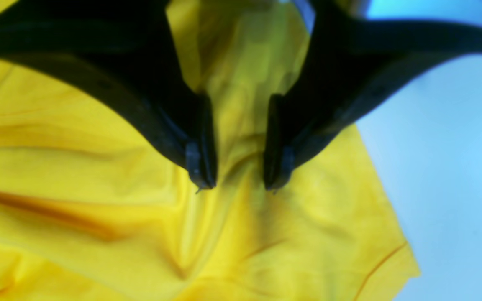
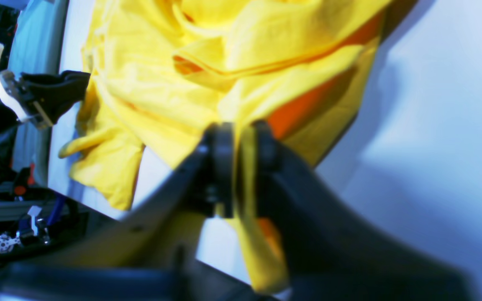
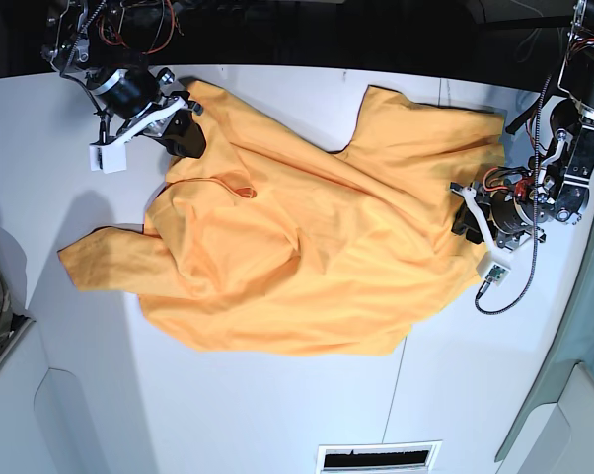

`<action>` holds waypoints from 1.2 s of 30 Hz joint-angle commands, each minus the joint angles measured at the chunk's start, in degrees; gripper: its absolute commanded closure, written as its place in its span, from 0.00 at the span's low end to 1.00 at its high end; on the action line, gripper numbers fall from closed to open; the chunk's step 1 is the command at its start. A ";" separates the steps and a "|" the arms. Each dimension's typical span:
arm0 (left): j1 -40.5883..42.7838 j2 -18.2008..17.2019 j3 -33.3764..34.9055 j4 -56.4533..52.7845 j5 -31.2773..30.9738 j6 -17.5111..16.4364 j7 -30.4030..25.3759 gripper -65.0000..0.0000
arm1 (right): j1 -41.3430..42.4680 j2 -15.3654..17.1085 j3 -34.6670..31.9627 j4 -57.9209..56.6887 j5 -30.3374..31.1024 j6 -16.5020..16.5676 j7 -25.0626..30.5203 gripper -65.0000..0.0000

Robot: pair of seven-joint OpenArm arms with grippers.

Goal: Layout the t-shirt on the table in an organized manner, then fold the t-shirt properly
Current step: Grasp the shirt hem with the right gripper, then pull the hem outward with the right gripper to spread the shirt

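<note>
The shirt [image 3: 307,247] lies rumpled across the middle of the table [image 3: 277,415]. The right gripper [image 2: 241,142] is clamped on a fold of its cloth at one edge. The left gripper [image 1: 234,182] stands parted over the opposite edge, tips seemingly touching the fabric, gripping nothing
</note>
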 commanded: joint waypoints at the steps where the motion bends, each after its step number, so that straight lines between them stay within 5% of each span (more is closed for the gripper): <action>1: -0.26 -0.50 -0.04 0.15 0.55 0.00 1.57 0.68 | 0.17 0.20 -0.04 1.18 1.03 0.85 1.07 1.00; 8: -0.28 -0.52 -0.04 0.13 1.88 0.04 2.89 0.85 | 0.22 0.81 5.97 1.95 0.22 0.90 -0.42 1.00; 16: -0.26 -0.50 -0.04 0.13 1.84 0.02 3.96 0.84 | -2.16 5.77 23.87 4.90 9.51 1.79 -6.10 1.00; 22: -0.28 -0.46 -0.04 0.13 1.77 0.00 3.93 0.84 | -6.45 7.30 28.52 4.87 9.70 1.68 -6.49 1.00; 25: -0.28 -0.48 -0.04 0.13 1.42 0.00 3.93 0.84 | -6.80 7.30 28.52 4.87 9.90 1.68 -6.45 0.63; 27: -0.26 -0.50 -0.04 0.13 1.40 0.00 3.98 0.84 | -6.60 7.30 28.52 4.90 10.67 1.68 -6.10 0.51; 36: -0.28 -0.85 -0.07 0.15 1.14 -1.75 4.59 0.84 | 2.49 7.28 27.63 4.85 10.67 1.68 -4.31 0.51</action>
